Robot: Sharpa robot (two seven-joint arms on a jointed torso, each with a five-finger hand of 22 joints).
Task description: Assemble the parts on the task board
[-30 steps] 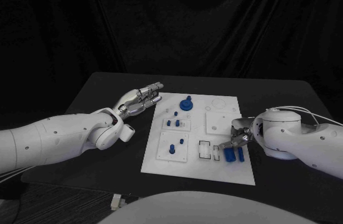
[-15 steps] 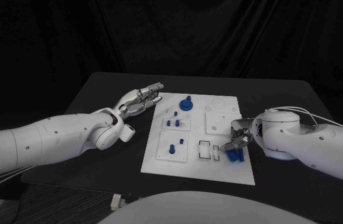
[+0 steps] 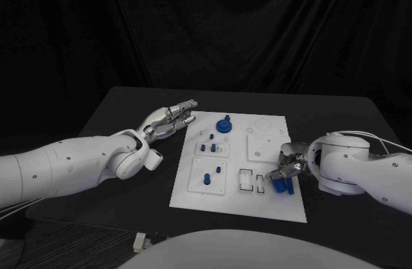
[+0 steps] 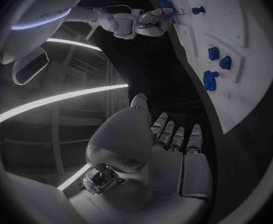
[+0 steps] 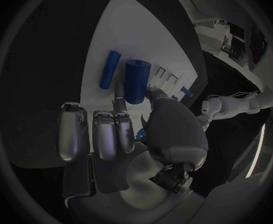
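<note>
Head camera looking down on task board (image 3: 239, 162), wrist cameras close behind each hand, all sharing the board

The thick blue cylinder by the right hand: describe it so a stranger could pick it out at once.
Find the white task board on the black table, then its near right corner beside the right hand. Two blue cylinders lie side by side there; the thick cylinder is the fatter one, with the thin cylinder beside it.

We see the left hand (image 3: 169, 119) extended flat from its arm, fingers straight, close together and empty. The right hand (image 3: 286, 163) sits at the end of a bent right arm, fingers (image 5: 105, 134) pointing down and only slightly curled, thumb alongside them; we see the thick blue cylinder gripped in it.
</note>
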